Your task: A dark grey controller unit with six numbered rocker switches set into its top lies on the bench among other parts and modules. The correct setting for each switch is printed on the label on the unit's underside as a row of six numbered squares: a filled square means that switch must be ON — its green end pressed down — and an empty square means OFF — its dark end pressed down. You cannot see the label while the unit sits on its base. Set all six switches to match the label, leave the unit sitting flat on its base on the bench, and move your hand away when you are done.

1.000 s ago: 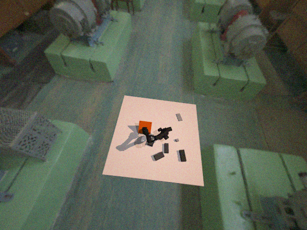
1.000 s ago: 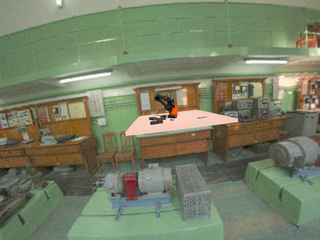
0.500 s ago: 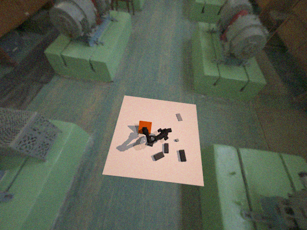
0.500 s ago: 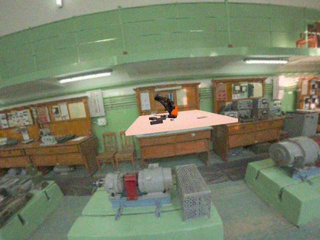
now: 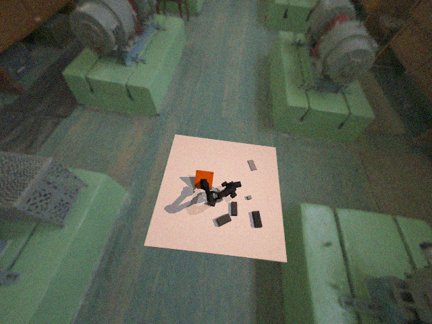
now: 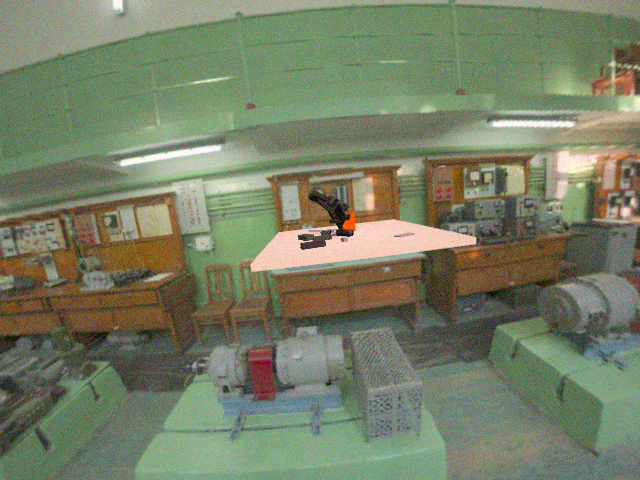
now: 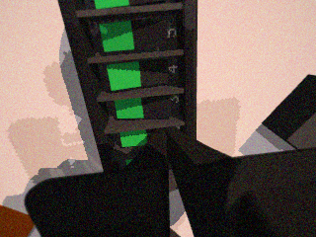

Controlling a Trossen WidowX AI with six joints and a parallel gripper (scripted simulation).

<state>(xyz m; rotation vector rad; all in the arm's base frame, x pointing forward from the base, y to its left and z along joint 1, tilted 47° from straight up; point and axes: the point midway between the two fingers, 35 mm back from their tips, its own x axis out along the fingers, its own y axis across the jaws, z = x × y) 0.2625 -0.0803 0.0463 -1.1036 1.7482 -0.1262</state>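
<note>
The dark grey controller unit (image 7: 190, 74) lies switches up in the wrist view, running from the top edge down to my fingers. Its green switch ends (image 7: 124, 77) form a column on the left, with numerals on the right; 4 and 3 are readable. Which ends are pressed down is not clear. My gripper (image 7: 164, 132) is shut with nothing in it, its tips over the lower end of the unit, where they hide the lowest switches. Contact cannot be told. The label is out of sight. In the top view the arm (image 5: 208, 192) covers the area around the unit.
An orange panel (image 5: 204, 174) (image 6: 351, 219) (image 7: 11, 223) is beside the arm. Dark blocks (image 5: 233, 208) (image 5: 223, 220) (image 5: 256, 219) lie on the pale bench (image 5: 195, 233) (image 6: 423, 237). A small light piece (image 5: 248, 197) and a flat grey plate (image 5: 252, 165) also lie there.
</note>
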